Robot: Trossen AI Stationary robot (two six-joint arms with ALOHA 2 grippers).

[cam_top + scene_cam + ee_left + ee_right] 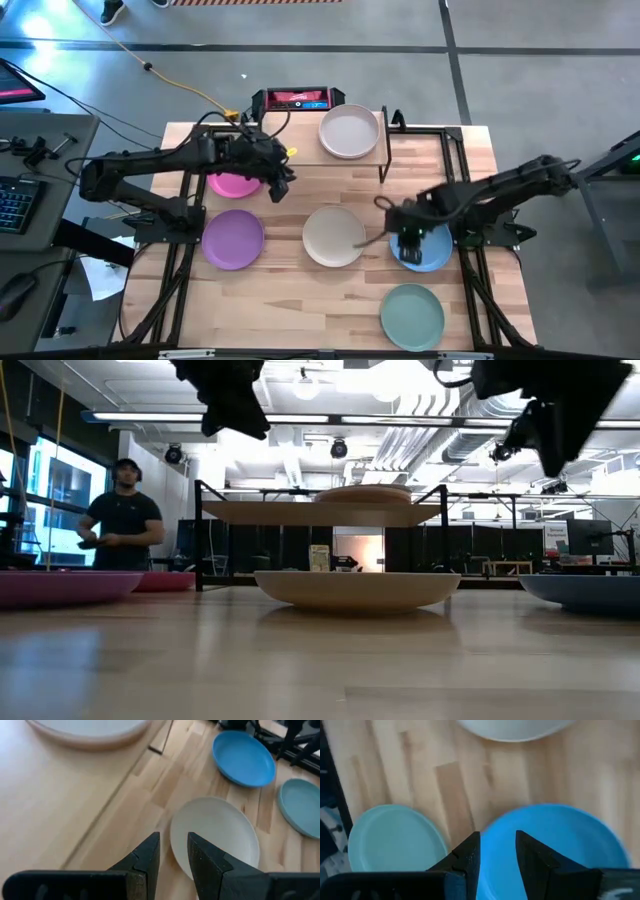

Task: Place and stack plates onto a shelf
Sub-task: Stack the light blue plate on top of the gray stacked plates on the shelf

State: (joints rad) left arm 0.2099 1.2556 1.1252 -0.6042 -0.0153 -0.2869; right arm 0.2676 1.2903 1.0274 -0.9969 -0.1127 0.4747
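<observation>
Right fingers point(470, 855) over unmarked blue plate point(560, 840), empty

Two dark arms reach inward over the desk from opposite sides. The left arm stretches from its base at the left edge toward the far middle, its tool point(278, 180) raised clear of the surface, fingers point(145, 857) parted by a narrow gap and holding nothing. The right arm bends in from the right edge, its tool point(411, 243) pointing downward, fingers point(466, 859) likewise slightly apart and empty.
</observation>
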